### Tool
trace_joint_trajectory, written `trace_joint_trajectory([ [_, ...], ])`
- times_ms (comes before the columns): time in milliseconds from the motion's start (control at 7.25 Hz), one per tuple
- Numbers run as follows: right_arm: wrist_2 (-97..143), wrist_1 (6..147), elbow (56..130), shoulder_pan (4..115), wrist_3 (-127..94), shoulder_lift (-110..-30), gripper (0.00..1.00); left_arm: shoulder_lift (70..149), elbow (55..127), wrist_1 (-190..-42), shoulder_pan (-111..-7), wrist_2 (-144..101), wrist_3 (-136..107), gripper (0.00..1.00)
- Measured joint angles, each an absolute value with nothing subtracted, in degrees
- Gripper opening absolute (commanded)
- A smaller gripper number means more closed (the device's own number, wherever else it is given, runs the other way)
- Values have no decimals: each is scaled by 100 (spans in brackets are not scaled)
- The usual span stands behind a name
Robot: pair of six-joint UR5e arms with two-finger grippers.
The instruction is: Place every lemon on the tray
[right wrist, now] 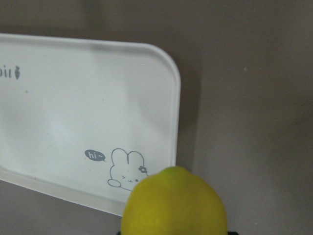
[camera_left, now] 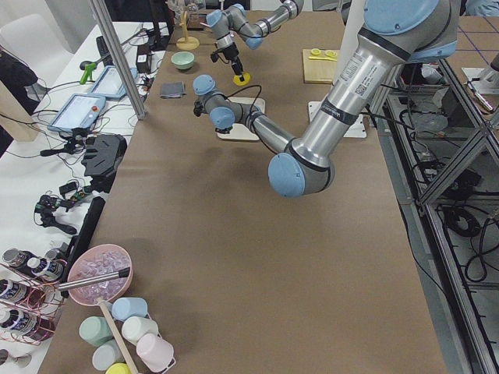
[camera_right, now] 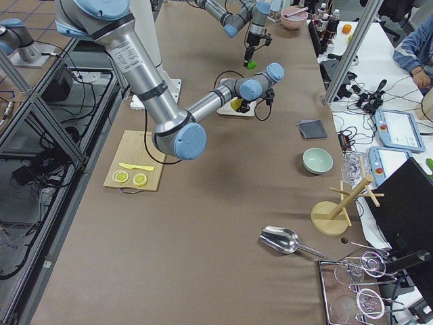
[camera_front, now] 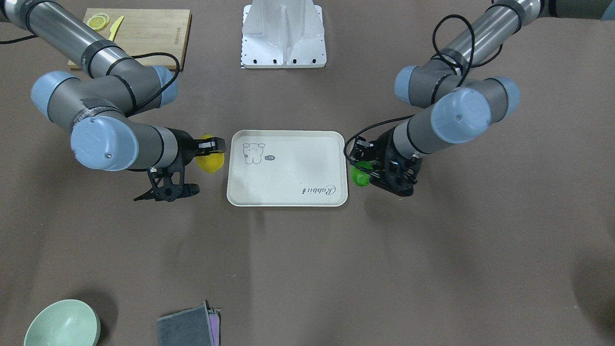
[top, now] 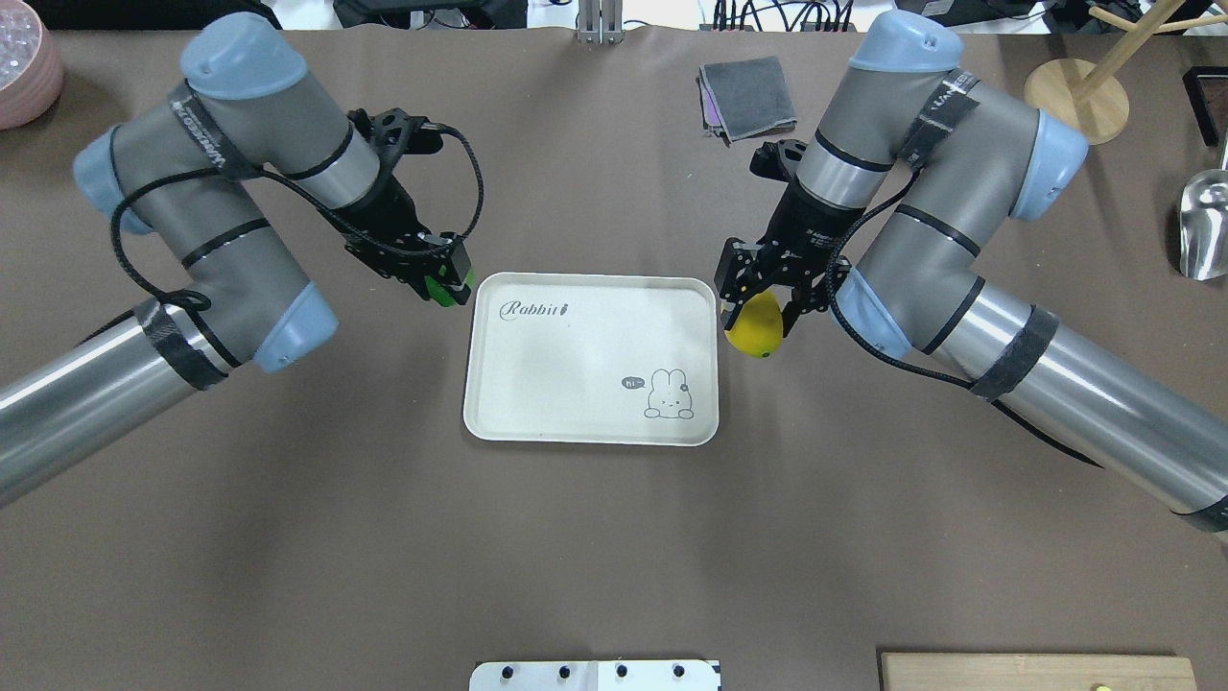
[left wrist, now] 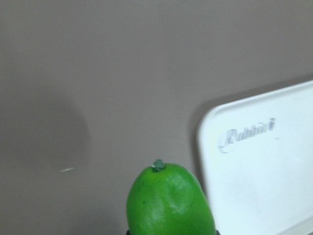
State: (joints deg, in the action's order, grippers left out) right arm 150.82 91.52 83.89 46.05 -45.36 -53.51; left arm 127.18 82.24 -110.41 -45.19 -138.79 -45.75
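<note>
The cream-white tray (top: 576,355) lies flat in the middle of the table and holds nothing. My left gripper (top: 443,280) is shut on the green lemon (top: 444,292), just outside the tray's corner by the "Rabbit" script. The green lemon also shows in the left wrist view (left wrist: 168,203), with the tray (left wrist: 264,166) to its right. My right gripper (top: 759,305) is shut on the yellow lemon (top: 754,328), just off the tray's opposite short edge near the rabbit drawing. The yellow lemon fills the bottom of the right wrist view (right wrist: 173,203), beside the tray's rim (right wrist: 176,98).
A wooden cutting board (camera_front: 149,33) with lemon slices (camera_front: 98,21) and a yellow knife (camera_front: 115,28) lies by the robot's base (camera_front: 283,38). A green bowl (camera_front: 62,324) and a folded grey cloth (camera_front: 187,327) sit at the far edge. A metal scoop (top: 1204,226) and a wooden stand (top: 1074,91) are at the right.
</note>
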Motion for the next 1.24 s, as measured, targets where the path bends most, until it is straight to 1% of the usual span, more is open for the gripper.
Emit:
trace_joint_trajectory([
  [414,14986,9007,8032,4241,-4518,-5040,13,12952,7974,-11781,-3940,-13186,-5376,0],
  [552,14845,8697,7829,4203,-4502,-4957,13,12971,7947,-11869,-3858,-13069,-5489,32],
  [690,14674,8406,7646,4169,-4495,-4875,14,12977,7932,-11902,-3816,-13018,-5585,98],
  [1103,14495,8123,7403,4120,-4521,-4776,17,12891,7994,-12038,-3801,-12995,-5945,98],
  [1241,14502,8122,7365,4130,-4551,-4769,19,12782,8134,-12076,-3874,-12983,-6136,98],
])
